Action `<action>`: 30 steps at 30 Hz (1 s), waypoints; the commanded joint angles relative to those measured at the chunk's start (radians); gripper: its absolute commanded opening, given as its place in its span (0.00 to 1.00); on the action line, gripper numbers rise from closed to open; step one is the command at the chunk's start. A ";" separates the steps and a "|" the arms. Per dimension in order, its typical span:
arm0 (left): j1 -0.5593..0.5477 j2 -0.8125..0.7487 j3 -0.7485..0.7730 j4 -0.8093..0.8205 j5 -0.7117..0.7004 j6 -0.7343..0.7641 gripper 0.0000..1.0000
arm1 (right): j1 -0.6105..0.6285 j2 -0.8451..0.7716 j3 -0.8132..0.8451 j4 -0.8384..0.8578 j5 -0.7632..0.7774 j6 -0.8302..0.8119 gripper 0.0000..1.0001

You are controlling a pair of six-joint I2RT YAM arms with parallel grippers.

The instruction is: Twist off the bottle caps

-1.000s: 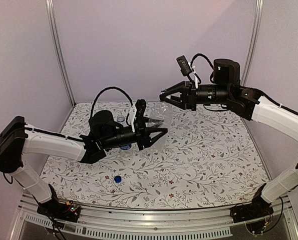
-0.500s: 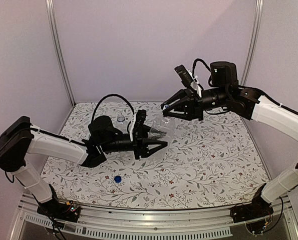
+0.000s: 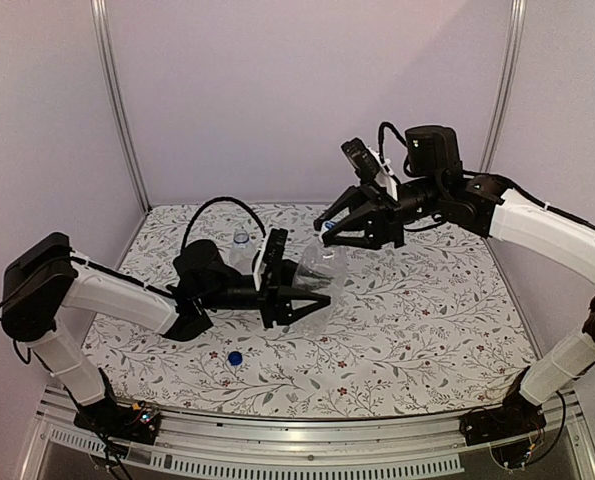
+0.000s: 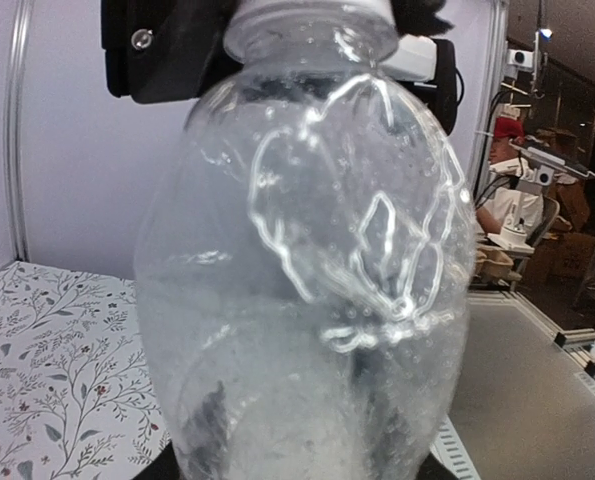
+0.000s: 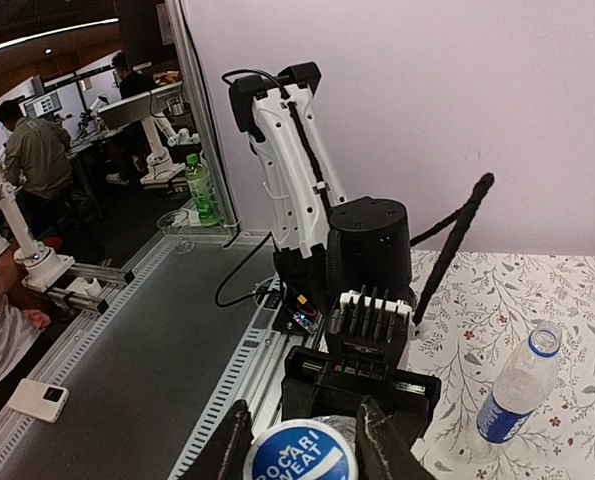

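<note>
My left gripper (image 3: 299, 292) is shut on the plain clear bottle (image 3: 317, 272) and holds it tilted above the table, neck towards the right arm. That bottle fills the left wrist view (image 4: 307, 300) and hides my fingers there. Its whitish cap with a blue printed top (image 5: 300, 452) sits between the fingers of my right gripper (image 3: 325, 230), which flank it closely with the jaws still apart. The blue-labelled bottle (image 3: 240, 247) stands behind the left arm; it also shows in the right wrist view (image 5: 515, 398). A solid blue cap (image 3: 235, 357) lies on the table.
The table has a floral cloth (image 3: 427, 320). Metal frame posts (image 3: 117, 110) stand at the back corners, and a rail (image 3: 307, 440) runs along the near edge. The left arm's cable (image 3: 217, 185) loops above the labelled bottle.
My right gripper has come down with its fingers still at the held bottle's cap. My left gripper has lowered slightly with the bottle.
</note>
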 commanded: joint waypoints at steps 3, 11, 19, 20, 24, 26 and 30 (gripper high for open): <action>0.003 -0.084 -0.017 -0.070 -0.203 0.065 0.33 | -0.001 -0.059 0.017 0.084 0.200 0.165 0.72; -0.041 -0.118 0.032 -0.231 -0.529 0.109 0.32 | 0.001 -0.098 0.030 0.185 0.477 0.420 0.91; -0.115 -0.111 0.091 -0.328 -0.790 0.160 0.33 | 0.050 -0.042 0.087 0.095 0.718 0.460 0.86; -0.119 -0.108 0.098 -0.337 -0.807 0.168 0.33 | 0.053 -0.038 0.090 0.087 0.734 0.460 0.85; -0.137 -0.105 0.113 -0.351 -0.839 0.186 0.33 | 0.064 -0.021 0.095 0.059 0.781 0.454 0.84; -0.140 -0.105 0.115 -0.349 -0.845 0.193 0.33 | 0.066 -0.013 0.092 0.050 0.788 0.452 0.82; -0.143 -0.113 0.113 -0.353 -0.863 0.195 0.34 | 0.068 -0.008 0.072 0.054 0.768 0.451 0.75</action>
